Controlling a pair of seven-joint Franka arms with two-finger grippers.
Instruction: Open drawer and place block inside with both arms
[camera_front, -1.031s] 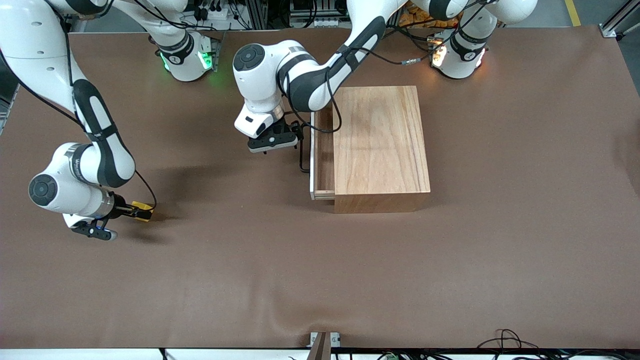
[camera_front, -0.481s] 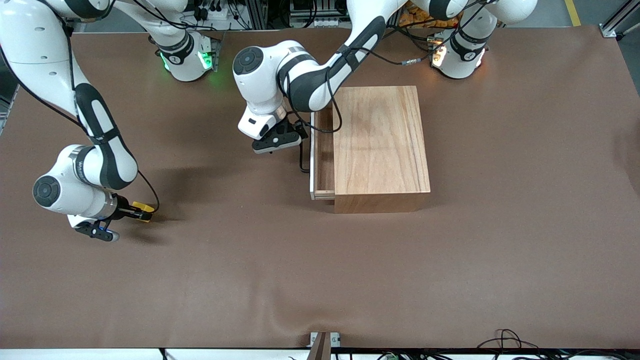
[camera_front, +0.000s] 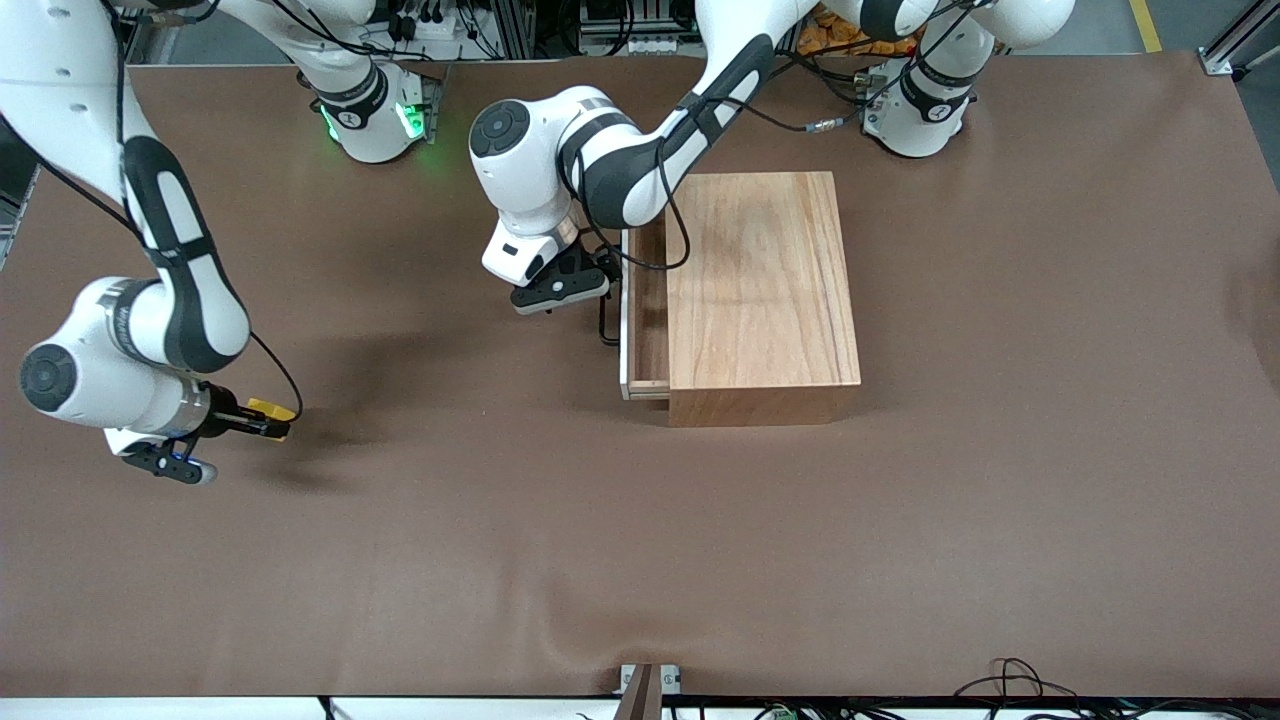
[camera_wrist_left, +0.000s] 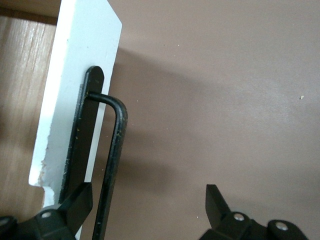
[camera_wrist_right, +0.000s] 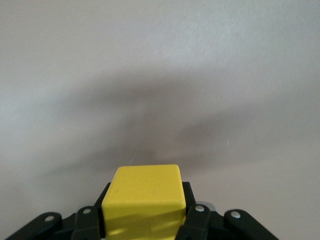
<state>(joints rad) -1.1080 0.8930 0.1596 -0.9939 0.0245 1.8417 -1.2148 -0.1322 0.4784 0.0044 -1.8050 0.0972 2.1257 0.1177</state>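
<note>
One small bright yellow cube block (camera_wrist_right: 145, 197) sits clamped in the right hand (camera_front: 262, 421); left hand (camera_wrist_left: 150, 210) gapes beside the drawer's black loop handle (camera_wrist_left: 114, 150).

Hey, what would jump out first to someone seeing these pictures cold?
Probably the yellow block, pinched in the right claw above the brown table at the right arm's end. Next, the wooden cabinet mid-table with its drawer pulled partly open. The left claw stands open at the drawer's black handle.
</note>
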